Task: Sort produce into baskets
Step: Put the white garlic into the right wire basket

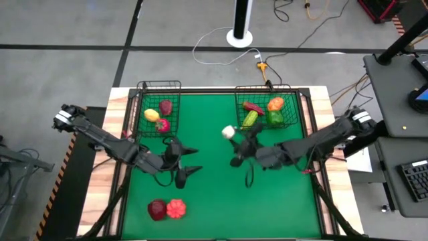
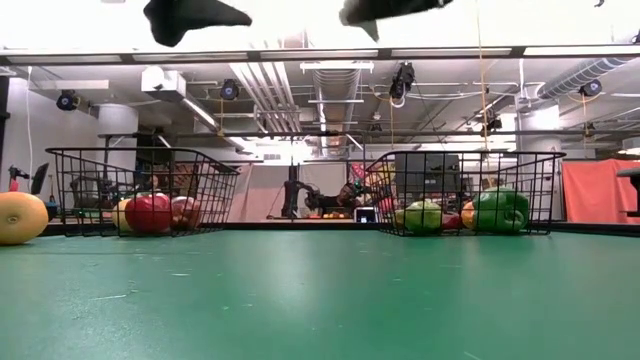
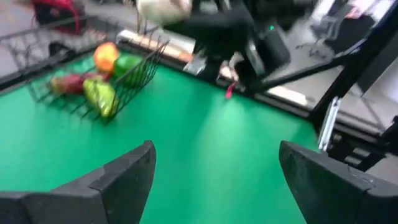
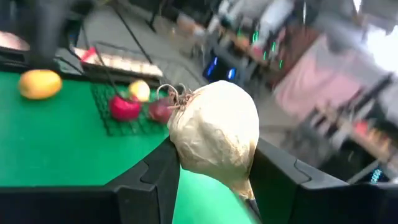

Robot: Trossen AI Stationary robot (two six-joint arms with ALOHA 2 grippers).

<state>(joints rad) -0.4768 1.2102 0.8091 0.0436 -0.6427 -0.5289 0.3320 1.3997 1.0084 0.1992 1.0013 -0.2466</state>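
White garlic bulb (image 4: pixel 214 140): clenched between the fingers of the right gripper (image 1: pixel 232 137), held aloft over the green counter (image 1: pixel 221 194) near its centre, toward one o'clock.

Right basket (image 1: pixel 292 114), black wire mesh, at one o'clock: holds vegetables, among them an orange piece (image 1: pixel 275 104), a green pepper (image 1: pixel 274 118) and a yellow-green piece (image 1: pixel 250 118).

Left basket (image 1: pixel 175 87), at eleven o'clock: holds a yellow fruit (image 1: pixel 151 115), a maroon piece (image 1: pixel 166 106) and a red piece (image 1: pixel 161 124).

Left gripper (image 1: pixel 189 162): fingers spread wide, nothing between them, poised over the counter left of centre.

Unsorted: a maroon piece (image 1: pixel 156 209) and a red ridged piece (image 1: pixel 176 209), side by side at seven o'clock.

Step in hand, judged: carrying the garlic to a basket. Next move calls for travel toward one o'clock, clearing the right basket's rim before release; the free gripper could reach toward seven o'clock.
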